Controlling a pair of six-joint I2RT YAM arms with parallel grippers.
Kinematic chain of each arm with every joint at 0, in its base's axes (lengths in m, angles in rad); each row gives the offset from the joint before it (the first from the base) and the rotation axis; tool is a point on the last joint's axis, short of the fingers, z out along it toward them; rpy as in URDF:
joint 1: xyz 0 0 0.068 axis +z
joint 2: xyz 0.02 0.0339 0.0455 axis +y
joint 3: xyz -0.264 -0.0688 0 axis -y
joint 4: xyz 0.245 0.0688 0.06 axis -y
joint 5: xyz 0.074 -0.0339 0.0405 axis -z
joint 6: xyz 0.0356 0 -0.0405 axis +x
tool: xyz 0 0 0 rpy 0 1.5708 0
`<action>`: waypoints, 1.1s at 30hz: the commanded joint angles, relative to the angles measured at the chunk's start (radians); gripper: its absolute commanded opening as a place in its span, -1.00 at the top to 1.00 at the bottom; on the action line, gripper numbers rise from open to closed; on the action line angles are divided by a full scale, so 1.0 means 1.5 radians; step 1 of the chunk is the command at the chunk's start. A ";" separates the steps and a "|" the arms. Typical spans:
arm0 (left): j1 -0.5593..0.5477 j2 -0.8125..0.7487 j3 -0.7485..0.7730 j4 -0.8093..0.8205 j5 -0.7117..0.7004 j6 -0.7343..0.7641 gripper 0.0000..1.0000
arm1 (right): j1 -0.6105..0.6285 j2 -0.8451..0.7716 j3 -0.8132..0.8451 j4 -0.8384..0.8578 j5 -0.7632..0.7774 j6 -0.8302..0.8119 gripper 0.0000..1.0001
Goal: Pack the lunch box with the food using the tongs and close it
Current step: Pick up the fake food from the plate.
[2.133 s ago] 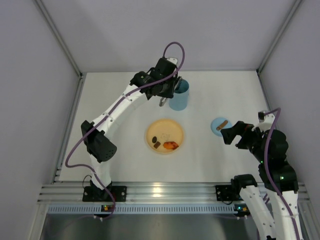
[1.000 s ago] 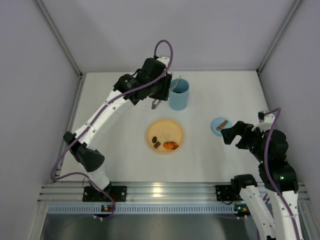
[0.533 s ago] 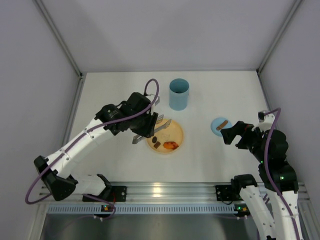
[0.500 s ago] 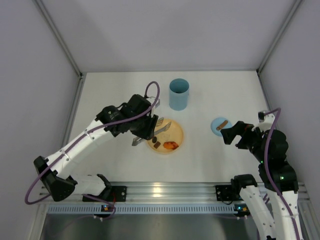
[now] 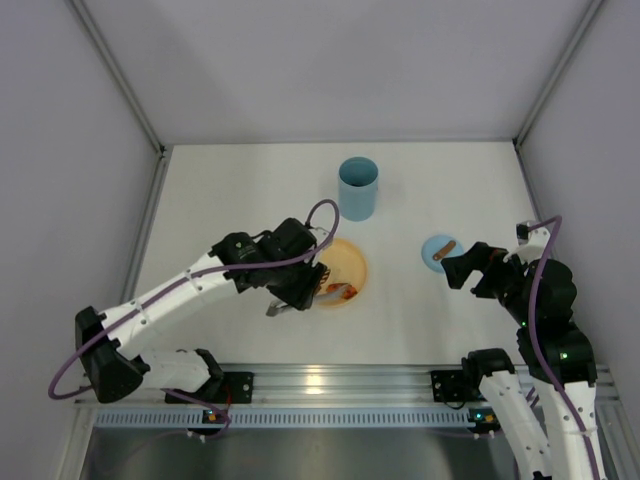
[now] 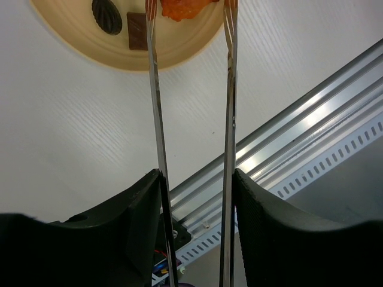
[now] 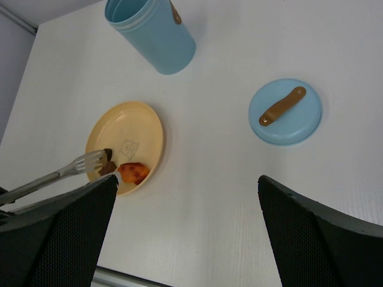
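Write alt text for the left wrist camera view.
The left tool holds slim silver metal tongs whose tips straddle an orange-red food piece on a round yellow-orange plate. Two dark brown pieces lie beside it. A metal rail crosses the lower right.

A lab test cell: blank white walls, aluminium mounting rail, white table.

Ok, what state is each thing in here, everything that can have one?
Lunch box: upright, open, lid off.
Lid: flat on the table, tab up.
Plate: three food pieces on it.
Tongs: held, tips either side of the orange piece.
Left gripper: jaws closed on the tongs.
Right gripper: jaws open, empty.
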 commanded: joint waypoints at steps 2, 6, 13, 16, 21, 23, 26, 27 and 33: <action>-0.003 0.007 -0.006 0.051 -0.011 -0.002 -0.09 | -0.009 0.001 0.014 0.009 -0.005 -0.002 -0.99; -0.003 0.025 -0.004 0.058 -0.047 -0.001 -0.09 | -0.009 0.002 0.017 0.007 -0.002 -0.005 -0.99; -0.003 0.048 -0.003 0.067 -0.059 0.001 -0.09 | -0.009 0.002 0.020 0.005 -0.001 -0.010 -0.99; -0.003 0.054 -0.003 0.066 -0.056 0.008 -0.08 | -0.009 0.004 0.021 0.003 0.001 -0.011 -0.99; -0.003 0.048 -0.004 0.062 -0.049 0.015 -0.08 | -0.009 0.004 0.021 0.003 0.001 -0.010 -0.99; -0.003 0.048 -0.004 0.061 -0.049 0.016 -0.08 | -0.009 0.002 0.019 0.004 0.000 -0.010 -0.99; -0.003 0.049 -0.007 0.058 -0.041 0.021 -0.08 | -0.009 0.002 0.017 0.004 0.000 -0.009 -0.99; -0.003 0.050 -0.008 0.058 -0.041 0.022 -0.08 | -0.009 0.001 0.017 0.003 0.000 -0.010 -0.99; -0.003 0.047 -0.010 0.058 -0.025 0.026 -0.08 | -0.009 -0.001 0.015 0.001 0.004 -0.009 -0.99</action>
